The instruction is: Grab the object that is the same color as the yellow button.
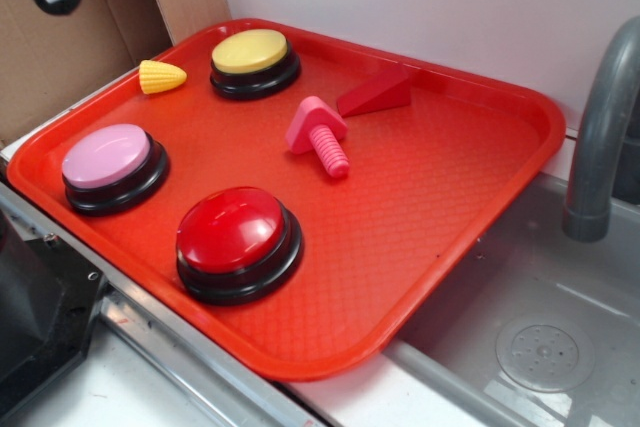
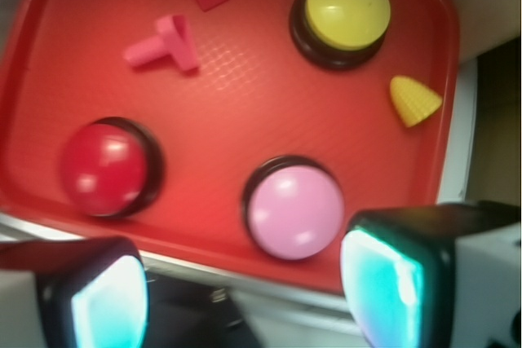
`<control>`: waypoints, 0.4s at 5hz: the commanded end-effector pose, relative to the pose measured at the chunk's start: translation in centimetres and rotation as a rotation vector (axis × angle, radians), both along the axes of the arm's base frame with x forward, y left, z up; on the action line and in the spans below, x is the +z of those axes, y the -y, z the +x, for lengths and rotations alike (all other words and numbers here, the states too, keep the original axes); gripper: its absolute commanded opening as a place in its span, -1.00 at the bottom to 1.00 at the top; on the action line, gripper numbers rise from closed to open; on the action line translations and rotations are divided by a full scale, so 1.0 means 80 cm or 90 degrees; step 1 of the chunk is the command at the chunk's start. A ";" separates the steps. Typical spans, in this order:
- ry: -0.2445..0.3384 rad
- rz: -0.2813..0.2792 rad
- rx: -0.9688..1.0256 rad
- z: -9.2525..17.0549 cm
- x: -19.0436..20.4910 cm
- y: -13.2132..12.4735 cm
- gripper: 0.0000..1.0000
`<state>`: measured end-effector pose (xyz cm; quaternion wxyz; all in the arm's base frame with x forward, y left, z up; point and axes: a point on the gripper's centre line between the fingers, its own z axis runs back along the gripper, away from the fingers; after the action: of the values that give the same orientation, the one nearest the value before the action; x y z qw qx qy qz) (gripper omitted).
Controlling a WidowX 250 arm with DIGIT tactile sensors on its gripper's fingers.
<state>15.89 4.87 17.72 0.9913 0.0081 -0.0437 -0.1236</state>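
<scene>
Yellow corn (image 2: pixel 414 100) lies at right of wrist frame on the red tray (image 2: pixel 245 95), just beside the yellow button (image 2: pixel 346 7), well above the gripper (image 2: pixel 245 299). Gripper fingers (image 2: pixel 383 287) spread wide at bottom edge, holding nothing. Exterior view: corn (image 1: pixel 161 76) upper left; gripper partly visible in the top-left corner.
</scene>
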 end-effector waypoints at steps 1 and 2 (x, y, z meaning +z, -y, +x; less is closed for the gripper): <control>0.069 -0.012 -0.069 0.046 -0.037 -0.059 1.00; 0.085 -0.014 -0.110 0.070 -0.064 -0.088 1.00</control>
<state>20.15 11.08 11.03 0.9735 -0.0235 -0.0863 -0.2104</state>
